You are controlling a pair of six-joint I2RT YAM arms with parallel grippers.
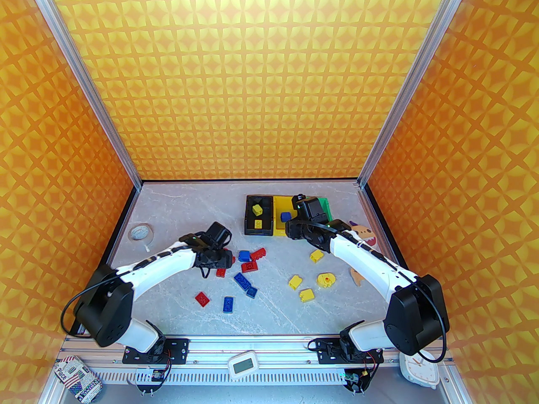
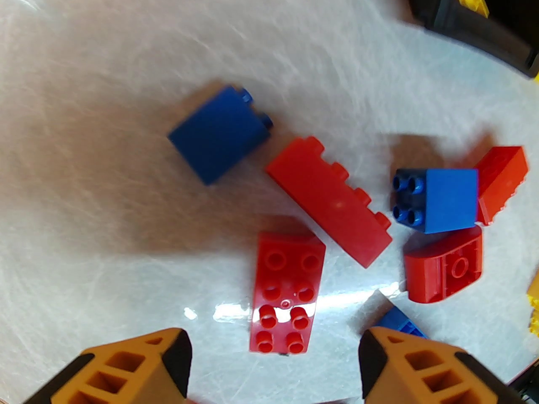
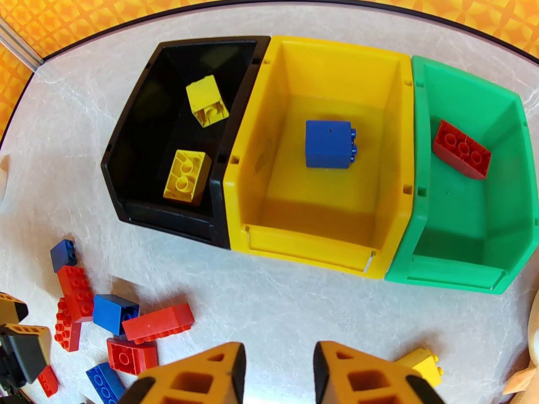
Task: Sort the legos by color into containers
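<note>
My left gripper [image 2: 273, 368] hangs open low over a cluster of red and blue legos, a red eight-stud brick [image 2: 284, 293] lying just ahead of its fingers; from above, the left gripper [image 1: 221, 263] is mid-left. The right gripper [image 3: 276, 373] is open and holds nothing, hovering before the containers: a black bin [image 3: 210, 42] with two yellow bricks [image 3: 187, 177], a yellow bin [image 3: 311, 246] with a blue brick [image 3: 328, 143], and a green bin [image 3: 454, 225] with a red brick [image 3: 462, 149]. Seen from above, the right gripper [image 1: 298, 203] hangs over the yellow bin [image 1: 278, 202].
Loose yellow bricks [image 1: 295, 282] lie right of centre, with a red one [image 1: 202, 299] and a blue one [image 1: 228, 304] nearer the front. An orange plush monster [image 1: 364, 234] sits under the right arm. A white tape roll [image 1: 140, 232] lies far left.
</note>
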